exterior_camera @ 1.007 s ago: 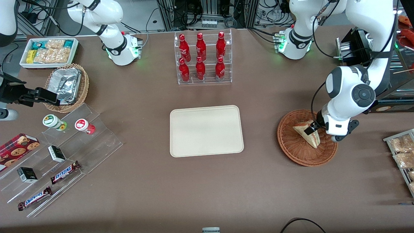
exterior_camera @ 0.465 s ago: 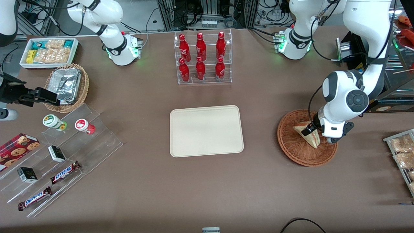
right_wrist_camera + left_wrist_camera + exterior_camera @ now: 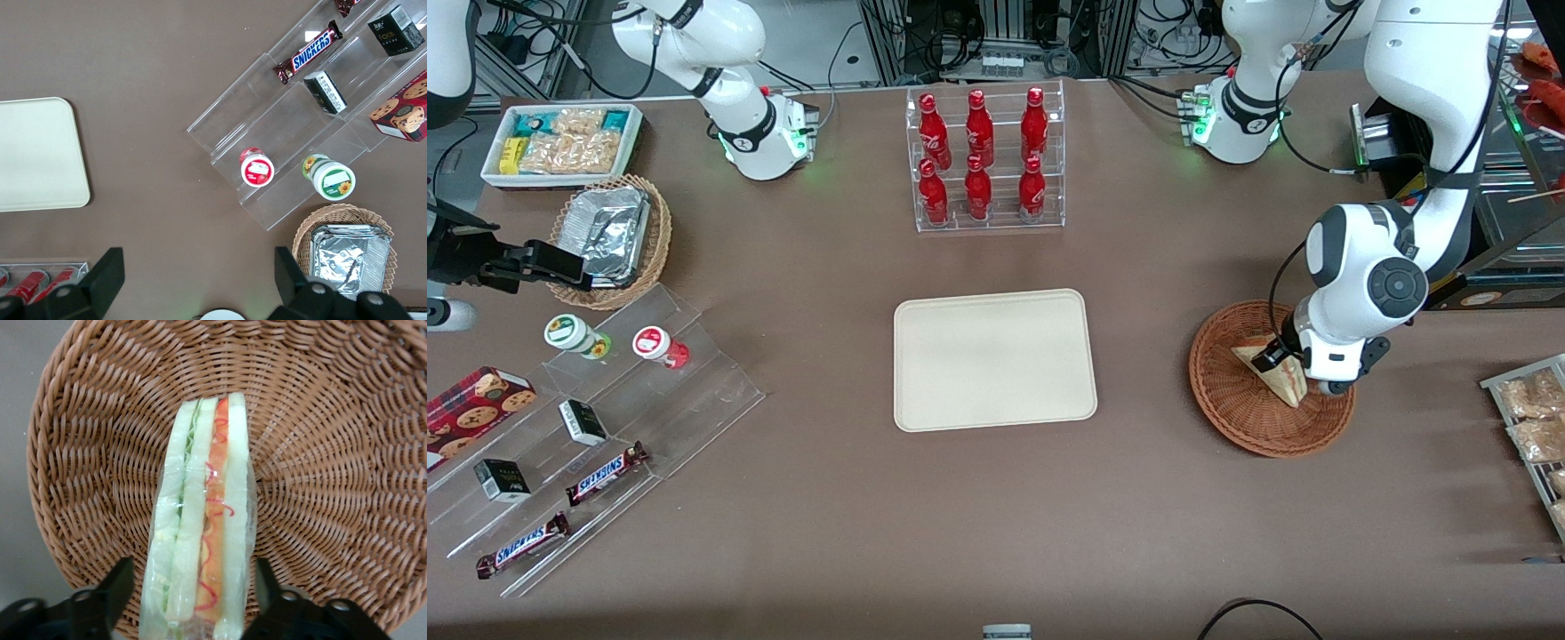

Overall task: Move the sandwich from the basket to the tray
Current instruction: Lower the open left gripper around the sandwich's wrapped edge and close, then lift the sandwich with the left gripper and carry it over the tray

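Now: one sandwich (image 3: 200, 540) in one basket (image 3: 347, 473), gripper (image 3: 193, 597) fingers (image 3: 117, 587) spread, straddling it; one tray (image 3: 994, 359).

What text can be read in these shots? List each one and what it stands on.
"SNICKERS": bar on the clear rack.
"SNICKERS": second bar, nearer the camera.
Bottles, jar lids, cookie box, dark boxes: print unreadable.
Sandwich, basket, tray: no text.
Claw straddles the sandwich, open.
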